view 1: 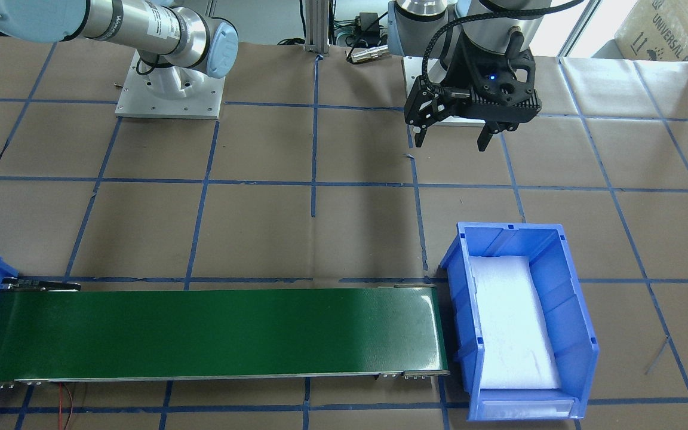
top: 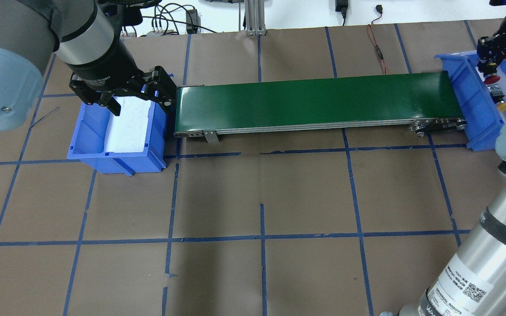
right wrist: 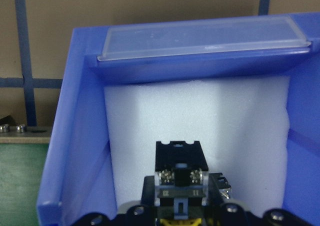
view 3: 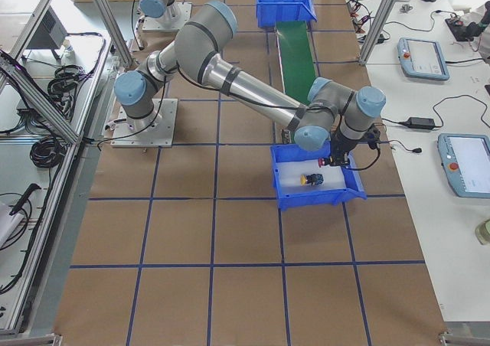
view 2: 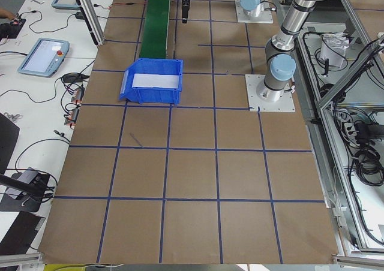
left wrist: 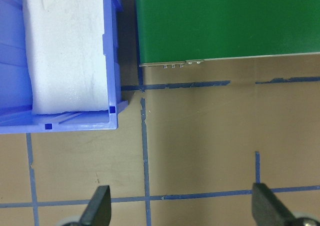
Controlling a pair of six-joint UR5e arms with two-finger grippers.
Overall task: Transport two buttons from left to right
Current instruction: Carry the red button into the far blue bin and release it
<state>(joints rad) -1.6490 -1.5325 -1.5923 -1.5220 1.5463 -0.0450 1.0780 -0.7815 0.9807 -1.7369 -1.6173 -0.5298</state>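
Note:
My right gripper [top: 486, 66] hangs over the right blue bin [top: 472, 96] and is shut on the red button [top: 494, 79]. In the right wrist view its black contact block [right wrist: 180, 178] sits between the jaws above the bin's white foam. The exterior right view shows the red cap [view 3: 325, 163] at the gripper tips. The yellow button [top: 503, 106] lies on the foam in the same bin, also in the exterior right view [view 3: 310, 180]. My left gripper [top: 139, 98] is open and empty above the bare table beside the left blue bin [top: 90, 136].
A green conveyor belt [top: 314, 101] runs between the two bins. The left bin [view 1: 583, 334] holds only white foam. Brown paper with a blue tape grid covers the table [top: 262, 197]. A red wire [top: 378, 48] lies behind the belt.

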